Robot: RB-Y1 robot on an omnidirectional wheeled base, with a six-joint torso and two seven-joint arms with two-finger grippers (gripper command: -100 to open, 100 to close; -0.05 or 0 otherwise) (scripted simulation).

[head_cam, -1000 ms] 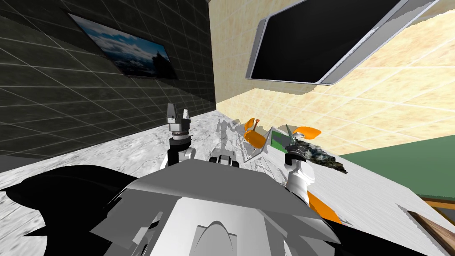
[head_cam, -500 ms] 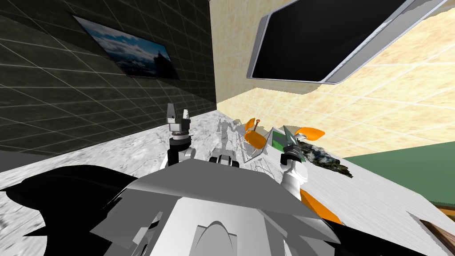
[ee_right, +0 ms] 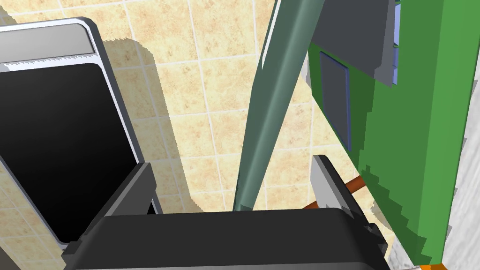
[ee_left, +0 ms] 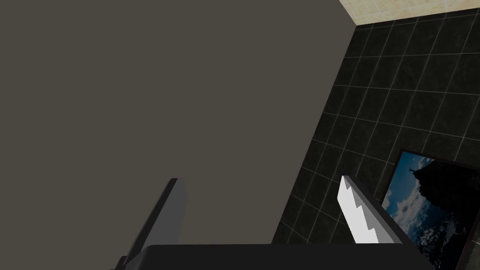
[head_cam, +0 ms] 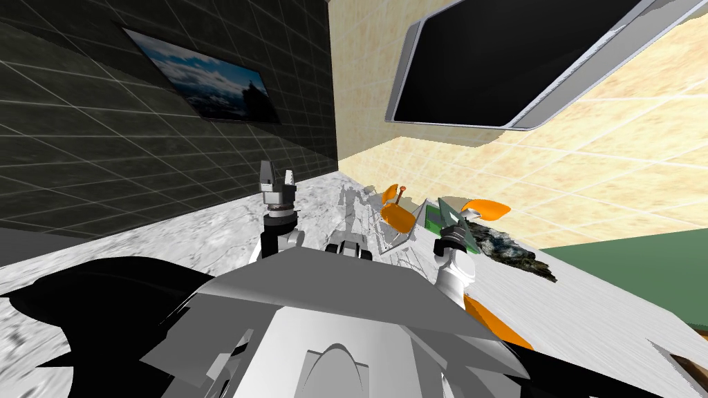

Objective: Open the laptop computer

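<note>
**R gripper open astride laptop lid edge**

R gripper (ee_right: 233,165) is open. Its 2 fingers stand either side of the grey-green lid edge (ee_right: 269,108), apart from both. The laptop (head_cam: 433,215) sits on the pale table (head_cam: 588,304) near the tiled wall (head_cam: 608,159), w/ the lid edge angled away from the green base (ee_right: 408,140). L gripper (ee_left: 258,179) is also open, raised over the table's L part.

Left gripper (ee_left: 258,179) has its fingers (ee_left: 358,216) spread wide above its dark body. A framed picture (ee_left: 433,206) of sky and dark rock sits just beside the lighter finger, on a black tiled wall (ee_left: 389,103). A plain grey-brown surface (ee_left: 140,93) lies farther from the picture.
</note>
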